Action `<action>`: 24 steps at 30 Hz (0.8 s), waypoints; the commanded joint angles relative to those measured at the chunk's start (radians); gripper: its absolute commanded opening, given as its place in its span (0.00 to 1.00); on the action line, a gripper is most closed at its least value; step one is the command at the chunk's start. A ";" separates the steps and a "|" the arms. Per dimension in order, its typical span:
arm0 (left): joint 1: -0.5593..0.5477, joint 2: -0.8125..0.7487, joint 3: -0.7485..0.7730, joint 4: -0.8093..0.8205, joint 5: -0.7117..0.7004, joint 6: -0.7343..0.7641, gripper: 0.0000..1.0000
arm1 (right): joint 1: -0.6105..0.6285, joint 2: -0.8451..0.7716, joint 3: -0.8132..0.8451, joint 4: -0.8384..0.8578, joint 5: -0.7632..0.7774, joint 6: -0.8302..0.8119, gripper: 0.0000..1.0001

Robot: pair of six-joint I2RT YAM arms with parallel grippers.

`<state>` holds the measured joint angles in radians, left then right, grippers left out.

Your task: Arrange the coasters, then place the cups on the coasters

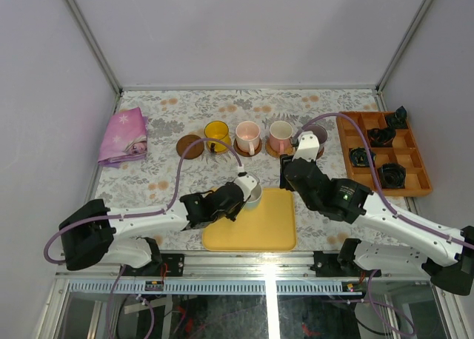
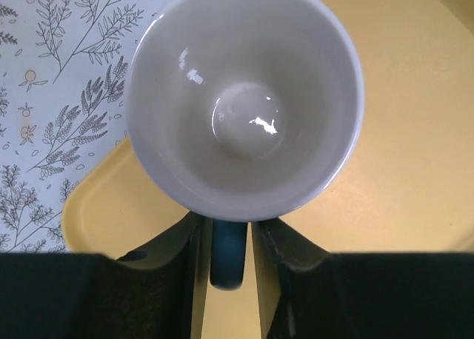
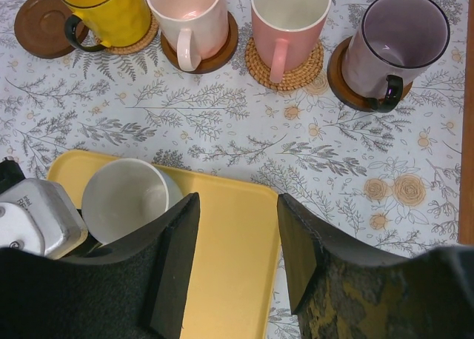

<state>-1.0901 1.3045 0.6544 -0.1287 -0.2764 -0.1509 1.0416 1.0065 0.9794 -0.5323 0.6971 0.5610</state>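
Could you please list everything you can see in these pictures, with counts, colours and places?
tray: one, yellow, near edge, centre
coasters: five, three dark brown and two tan, in a row beyond the tray; leftmost bare
cups: four, yellow, pale pink, pink, grey-purple, left to right on the other coasters
white cup: one, white, at the middle of the tray's far edge
cloth: one, pink-purple, far left
box: one, orange, compartmented, right side
black parts: four, black, in the box
left claw: one, black, closed on the white cup's handle
right claw: one, black, open, above the tray's far right corner
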 commanded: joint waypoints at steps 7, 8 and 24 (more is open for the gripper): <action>0.007 0.011 0.050 -0.017 -0.073 -0.019 0.19 | -0.002 0.000 -0.001 0.034 0.025 0.018 0.53; 0.007 0.006 0.052 -0.021 -0.087 -0.025 0.19 | -0.002 -0.003 -0.001 0.035 0.024 0.017 0.53; 0.004 -0.225 0.048 -0.059 -0.436 -0.091 0.20 | -0.001 -0.022 -0.014 0.048 0.030 0.013 0.53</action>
<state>-1.0878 1.1202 0.6727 -0.1913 -0.5304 -0.2085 1.0416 1.0031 0.9630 -0.5217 0.6964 0.5613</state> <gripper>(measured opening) 0.197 0.530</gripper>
